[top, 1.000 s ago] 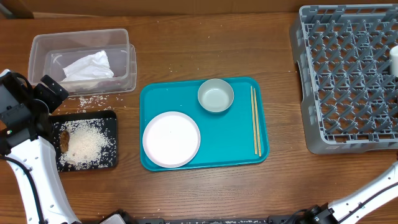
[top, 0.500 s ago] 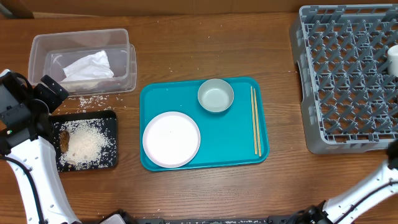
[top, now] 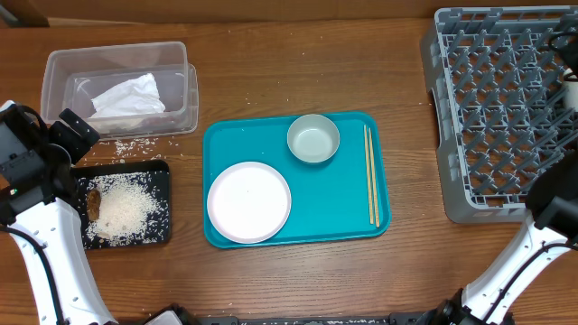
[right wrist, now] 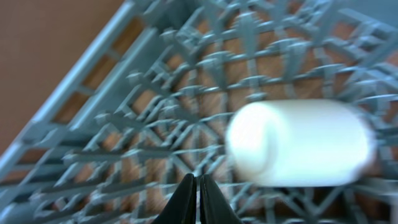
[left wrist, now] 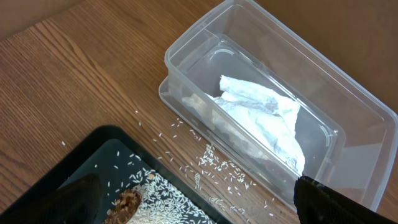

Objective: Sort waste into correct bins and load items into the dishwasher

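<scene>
The left gripper (left wrist: 196,186) hangs with its 2 fingers spread wide and nothing between them, above the back left corner of the shallow black rectangular tray (top: 165,230). That tray carries a heap of white rice grains (top: 122,206) and a brown food lump (top: 93,200). Just beyond it sits the clear plastic rectangular tub (top: 176,54) with a crumpled white paper napkin (top: 126,95) inside. More grains are scattered on the brown wooden table (top: 298,68) in the narrow strip between tub and tray.

The right gripper (right wrist: 198,198) is pinched closed on nothing (its view is blurred), over the far right side of the large square grey plastic dish rack (top: 452,203). A small white cup-shaped dish (right wrist: 298,143) lies among the pegs just ahead of its tips.

Between the 2 arms sits the flat teal serving tray (top: 339,194), with bare wood on every side and a clear gap to the rack. On it are the large round white plate (top: 248,201) at the front left, the silvery bowl with a white inside (top: 313,139) at the back, and the thin pale wooden chopsticks (top: 370,176) lying parallel along the right rim. The plate's edge and the bowl are near but apart.
</scene>
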`<state>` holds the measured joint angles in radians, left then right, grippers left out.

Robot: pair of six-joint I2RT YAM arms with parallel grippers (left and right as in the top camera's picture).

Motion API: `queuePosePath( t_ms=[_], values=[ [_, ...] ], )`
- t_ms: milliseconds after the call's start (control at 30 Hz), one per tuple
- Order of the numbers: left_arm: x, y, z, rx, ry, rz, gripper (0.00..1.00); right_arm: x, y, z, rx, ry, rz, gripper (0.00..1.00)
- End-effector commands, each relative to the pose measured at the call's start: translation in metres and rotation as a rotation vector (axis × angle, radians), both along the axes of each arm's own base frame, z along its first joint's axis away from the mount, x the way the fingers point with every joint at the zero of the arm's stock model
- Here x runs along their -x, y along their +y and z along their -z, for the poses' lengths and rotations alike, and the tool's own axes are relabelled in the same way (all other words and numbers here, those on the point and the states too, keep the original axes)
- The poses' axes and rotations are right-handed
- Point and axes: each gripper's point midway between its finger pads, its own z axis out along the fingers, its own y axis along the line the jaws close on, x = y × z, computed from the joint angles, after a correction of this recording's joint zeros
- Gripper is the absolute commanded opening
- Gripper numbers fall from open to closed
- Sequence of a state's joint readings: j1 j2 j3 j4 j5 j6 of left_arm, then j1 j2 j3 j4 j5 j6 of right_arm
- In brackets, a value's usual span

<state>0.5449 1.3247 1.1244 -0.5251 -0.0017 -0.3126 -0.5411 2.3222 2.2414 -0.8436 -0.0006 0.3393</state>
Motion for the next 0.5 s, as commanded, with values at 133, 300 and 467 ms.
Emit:
queuePosePath(
  t_ms=[133,300,467],
  values=[
    [0.001,0.0,-0.009,-0.012,-0.023,-0.011,1.0,0.013,-0.019,0.02,0.051,0.08,0.06,0.06],
    [0.001,0.0,-0.009,-0.012,-0.023,-0.011,1.0,0.012,-0.017,0.032,0.035,0.097,0.049,0.06],
    [0.001,0.0,-0.009,-0.012,-0.023,-0.011,1.0,0.012,-0.017,0.041,0.035,0.114,0.04,0.06]
  ],
)
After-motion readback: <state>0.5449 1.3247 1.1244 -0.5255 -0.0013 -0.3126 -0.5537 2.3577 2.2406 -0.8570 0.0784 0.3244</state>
